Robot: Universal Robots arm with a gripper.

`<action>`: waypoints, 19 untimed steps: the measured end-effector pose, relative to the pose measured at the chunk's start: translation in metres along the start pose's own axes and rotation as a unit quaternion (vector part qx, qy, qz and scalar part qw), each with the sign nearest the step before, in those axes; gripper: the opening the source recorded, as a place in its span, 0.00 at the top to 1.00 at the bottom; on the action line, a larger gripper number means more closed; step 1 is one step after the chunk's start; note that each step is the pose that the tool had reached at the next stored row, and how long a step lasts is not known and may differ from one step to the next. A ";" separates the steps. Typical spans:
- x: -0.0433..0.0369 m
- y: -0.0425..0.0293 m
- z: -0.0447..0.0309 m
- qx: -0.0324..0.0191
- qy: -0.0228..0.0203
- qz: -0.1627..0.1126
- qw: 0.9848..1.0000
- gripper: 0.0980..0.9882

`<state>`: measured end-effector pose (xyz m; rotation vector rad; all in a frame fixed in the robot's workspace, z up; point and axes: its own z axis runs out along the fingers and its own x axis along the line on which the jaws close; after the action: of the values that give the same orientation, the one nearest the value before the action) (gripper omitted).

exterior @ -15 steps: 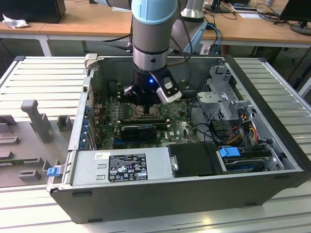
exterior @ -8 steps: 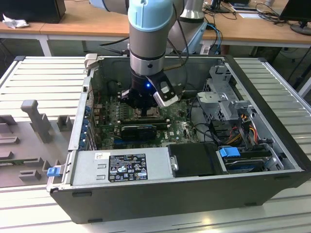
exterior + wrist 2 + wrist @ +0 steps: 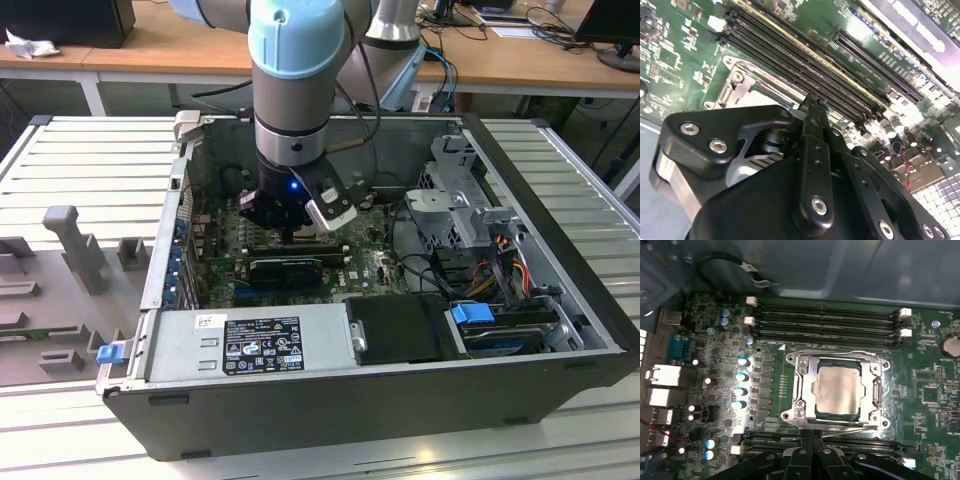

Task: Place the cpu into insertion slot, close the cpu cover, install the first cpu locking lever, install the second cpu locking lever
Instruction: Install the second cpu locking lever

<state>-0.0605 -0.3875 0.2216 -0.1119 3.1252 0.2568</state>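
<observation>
While the cpu (image 3: 837,390) sits under its cover (image 3: 805,407) (closed), the gripper (image 3: 811,436) is clenched.

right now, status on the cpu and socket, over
Black tool shut, empty, at socket edge. Dull silver square cpu seated in socket, silvery metal frame cover down over it. Nothing in the way.

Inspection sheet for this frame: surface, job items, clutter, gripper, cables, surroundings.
Surface: ribbed metal table carrying an open computer case.
Job's things: cpu seated in the insertion slot; cpu cover lying flat around it.
Clutter: grey fixture blocks at the exterior view's left.
Gripper: gripper fingers together, at the socket's edge beside the memory slots.
Cables: coloured wire bundle near the drive cage.
Surroundings: wooden desks behind.
</observation>
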 end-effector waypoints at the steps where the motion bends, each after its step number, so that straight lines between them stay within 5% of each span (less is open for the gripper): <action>1: 0.0017 -0.0001 0.0002 -0.002 0.000 -0.003 1.000 0.99; 5: 0.0083 -0.0004 0.0019 -0.009 0.001 -0.009 1.000 0.99; 10: 0.0138 -0.0020 0.0102 -0.026 0.000 -0.014 1.000 0.99; 16: 0.0160 -0.0071 0.0175 -0.037 -0.001 -0.014 0.999 0.99; 19: 0.0160 -0.0078 0.0203 -0.048 -0.001 -0.014 0.999 0.99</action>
<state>-0.0759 -0.3930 0.2002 -0.1559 3.1057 0.4049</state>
